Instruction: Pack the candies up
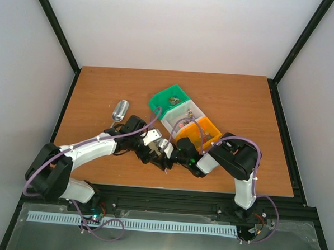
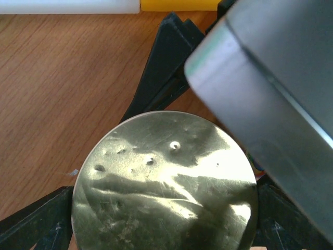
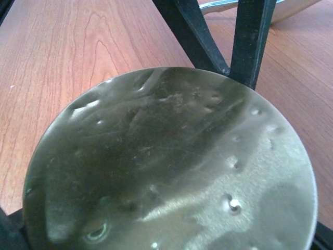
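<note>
A small jar with a gold lid [image 2: 166, 182] sits between both grippers near the table's front middle, and the lid also fills the right wrist view [image 3: 171, 166]. My left gripper [image 2: 166, 213] has a black finger on each side of the lid and is still wide open, just closing on the jar. My right gripper [image 3: 166, 224] grips it from the opposite side. In the top view the two grippers [image 1: 157, 149] [image 1: 175, 154] meet and hide the jar. A few tiny candies [image 1: 181, 126] lie in the bins. A coloured speck [image 2: 257, 169] shows at the lid's right edge.
Green bin [image 1: 169, 97], white bin [image 1: 184, 112] and orange bin [image 1: 207, 130] stand in a diagonal row behind the grippers. The white bin [image 2: 67, 6] and orange bin [image 2: 177, 5] edge the left wrist view. A metal scoop [image 1: 120, 110] lies at the left, also visible in the right wrist view [image 3: 260, 6].
</note>
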`<action>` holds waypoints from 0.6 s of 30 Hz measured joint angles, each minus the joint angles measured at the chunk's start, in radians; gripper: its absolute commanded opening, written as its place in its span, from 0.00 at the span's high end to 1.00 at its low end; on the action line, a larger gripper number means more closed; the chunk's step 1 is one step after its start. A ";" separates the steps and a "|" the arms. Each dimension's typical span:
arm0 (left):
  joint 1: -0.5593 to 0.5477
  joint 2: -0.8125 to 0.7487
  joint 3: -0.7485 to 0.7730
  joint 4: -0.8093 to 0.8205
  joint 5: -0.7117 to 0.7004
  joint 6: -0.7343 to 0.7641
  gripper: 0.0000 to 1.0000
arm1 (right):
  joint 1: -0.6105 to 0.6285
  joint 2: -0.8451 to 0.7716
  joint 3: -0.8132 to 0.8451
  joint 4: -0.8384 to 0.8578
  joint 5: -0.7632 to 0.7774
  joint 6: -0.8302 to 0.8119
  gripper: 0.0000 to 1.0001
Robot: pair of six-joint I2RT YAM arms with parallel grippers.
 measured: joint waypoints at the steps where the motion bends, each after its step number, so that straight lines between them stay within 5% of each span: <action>1: -0.001 0.005 0.003 -0.002 0.003 0.001 0.10 | 0.000 0.000 0.000 0.000 0.001 0.001 0.56; 10: 0.003 0.013 0.017 -0.030 0.030 0.083 0.16 | -0.005 -0.004 -0.014 0.009 -0.026 -0.019 0.58; 18: 0.023 0.018 0.034 -0.148 0.174 0.371 0.19 | -0.013 -0.026 -0.028 -0.040 -0.168 -0.110 0.59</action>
